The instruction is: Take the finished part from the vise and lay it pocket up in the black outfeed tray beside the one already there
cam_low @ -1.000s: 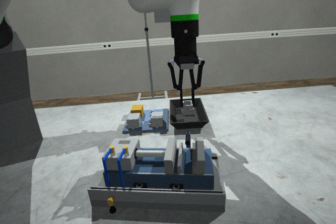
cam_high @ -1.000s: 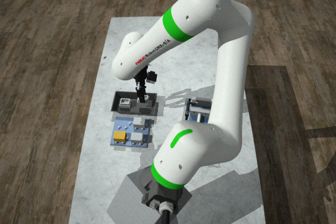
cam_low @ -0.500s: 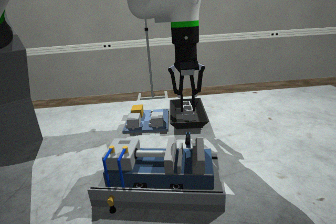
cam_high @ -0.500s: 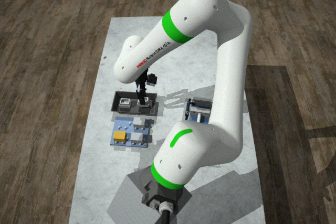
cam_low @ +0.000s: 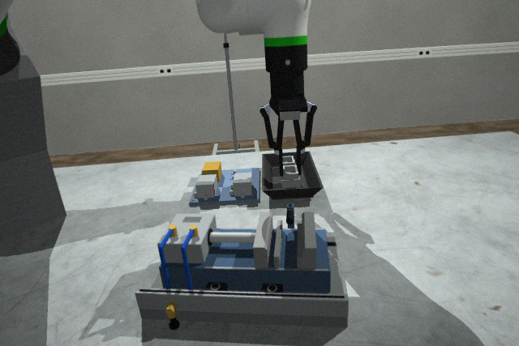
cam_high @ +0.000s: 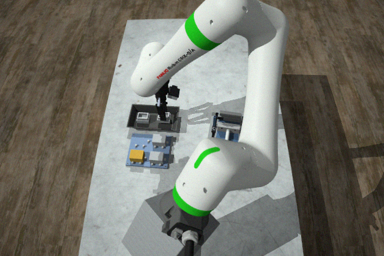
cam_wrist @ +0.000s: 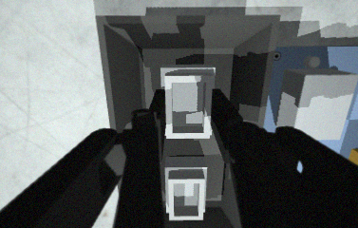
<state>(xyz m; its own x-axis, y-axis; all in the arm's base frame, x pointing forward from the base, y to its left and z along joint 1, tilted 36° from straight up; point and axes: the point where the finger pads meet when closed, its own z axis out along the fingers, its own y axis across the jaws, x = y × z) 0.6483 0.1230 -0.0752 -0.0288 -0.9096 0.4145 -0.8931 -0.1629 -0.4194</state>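
Note:
My gripper (cam_low: 288,164) is shut on the finished part (cam_wrist: 187,102), a grey block with a white-rimmed pocket facing up. It holds the part low inside the black outfeed tray (cam_low: 291,177), upright; I cannot tell whether the part touches the tray floor. From above, the held part is in the tray's (cam_high: 153,117) right half. The other pocketed part (cam_high: 143,117) lies flat in the left half, apart from the held one; it also shows in the wrist view (cam_wrist: 186,192). The vise (cam_low: 268,245) stands with nothing between its jaws.
A blue fixture plate (cam_high: 149,150) lies beside the tray with two plain grey blocks (cam_high: 158,139) (cam_high: 156,156) standing upright and a yellow block (cam_high: 136,155). One plain block (cam_wrist: 315,102) sits just beyond the tray wall. The arm's base (cam_high: 186,231) stands at the table's near end.

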